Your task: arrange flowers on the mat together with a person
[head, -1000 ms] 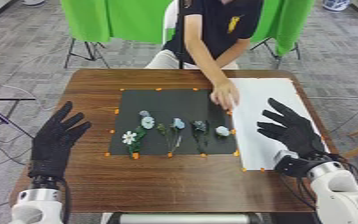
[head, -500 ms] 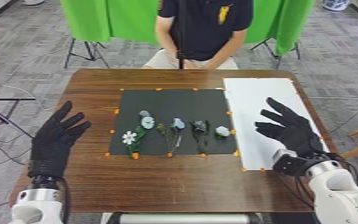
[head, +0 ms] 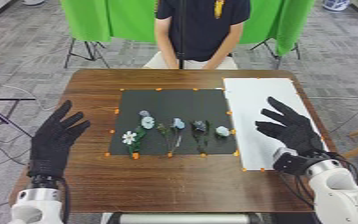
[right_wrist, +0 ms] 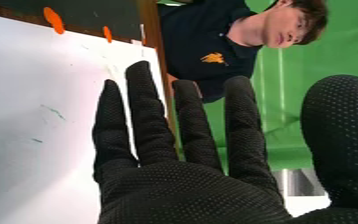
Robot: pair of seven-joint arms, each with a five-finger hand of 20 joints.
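On the black mat (head: 171, 102), flowers lie side by side across the front half: a white flower (head: 129, 136) at the left, a pale blue bloom (head: 147, 121) just above it, a blue flower (head: 177, 124) in the middle, a darker one (head: 199, 126) right of that, and a pale bloom (head: 222, 131) near the right edge. My left hand (head: 55, 137) is held left of the mat, fingers spread. Over the white sheet, my right hand (head: 291, 131) is open and holds nothing; in the right wrist view the right hand (right_wrist: 189, 192) has straight fingers.
A white sheet (head: 260, 105) lies beside the mat's right edge, with small green marks in the right wrist view. Orange tape pieces (head: 135, 156) edge the mat. The brown table (head: 175, 190) extends in front. A person sits across it, hands low at the far edge.
The person's hand has drawn back from the mat's upper right edge to beyond the table's far side. Both of my hands have stayed nearly still, and the flowers lie as before.
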